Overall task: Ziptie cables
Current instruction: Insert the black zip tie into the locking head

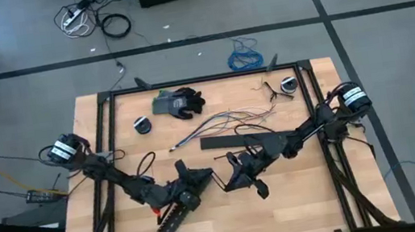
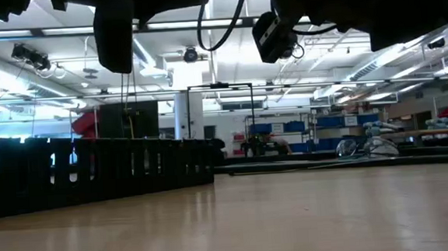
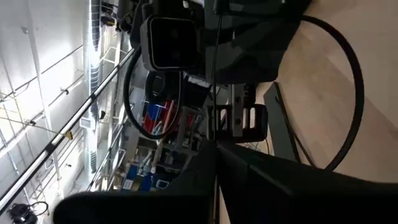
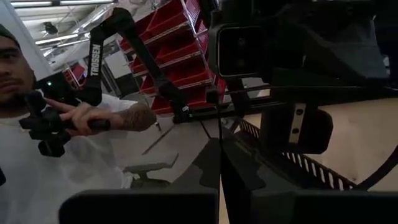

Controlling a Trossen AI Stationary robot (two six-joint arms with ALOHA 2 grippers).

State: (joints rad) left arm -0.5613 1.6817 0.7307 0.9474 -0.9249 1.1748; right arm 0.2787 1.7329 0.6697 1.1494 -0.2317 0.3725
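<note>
My left gripper and right gripper hovered mid-bench; I couldn't tell their state. The thin, floppy multicoloured cables lay beyond, untouched; I'd pinch the bunched end.

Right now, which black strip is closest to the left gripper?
The toothed strip running diagonally to the table's front edge: it starts right beside the left gripper. The flat strip lies farther back, below the cables.

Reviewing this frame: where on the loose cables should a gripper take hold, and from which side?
Grip the cables near their bunched end by the flat black strip, coming straight down from above. There the wires lie close together on the table, while toward the far end they fan apart. The left gripper seems nearer.
</note>
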